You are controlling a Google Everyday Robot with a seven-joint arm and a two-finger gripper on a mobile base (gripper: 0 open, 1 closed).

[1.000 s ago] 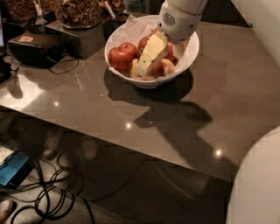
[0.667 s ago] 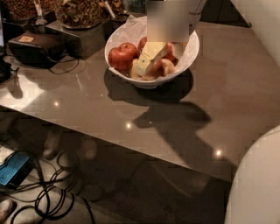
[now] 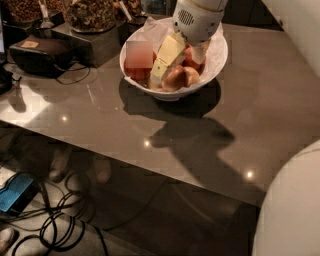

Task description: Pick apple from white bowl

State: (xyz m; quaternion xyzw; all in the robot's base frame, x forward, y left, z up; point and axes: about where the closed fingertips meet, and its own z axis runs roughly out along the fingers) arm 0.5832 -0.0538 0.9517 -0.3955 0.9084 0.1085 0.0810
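**Status: gripper (image 3: pixel 167 57) down in white bowl (image 3: pixel 172 94), jaws open**

Near edge: floor (image 3: pixel 150 215) below the worktop (image 3: pixel 240 115). On it are looped black cables (image 3: pixel 50 227) and a blue flat thing (image 3: pixel 15 186) at left. The white robot shell (image 3: pixel 292 210) fills the lower right corner, cropped by the frame.

The worktop is glossy grey with light spots. A dark arm shadow (image 3: pixel 192 137) falls from the bowl toward the camera.

The white bowl sits upright on the far half of the worktop, mouth up. It's round, so no long axis. Crumpled white paper (image 3: pixel 216 47) lines it and rises at the back rim.

Several apples (image 3: pixel 176 78) lie in the bowl's front and middle. Two tan-red ones touch at the front wall, with a redder one behind. They're round and no stems show, so can't say which way any points. A blurred square patch (image 3: pixel 139 55) hides the bowl's left contents.

The gripper enters from the top, white wrist above the rim. Its pale yellow end slants down-left into the bowl, over the apples. The jaws are spread.

Far: black box (image 3: pixel 37 50) with a cord at left, and containers of brown stuff (image 3: pixel 90 12) behind it, cut off at the top edge
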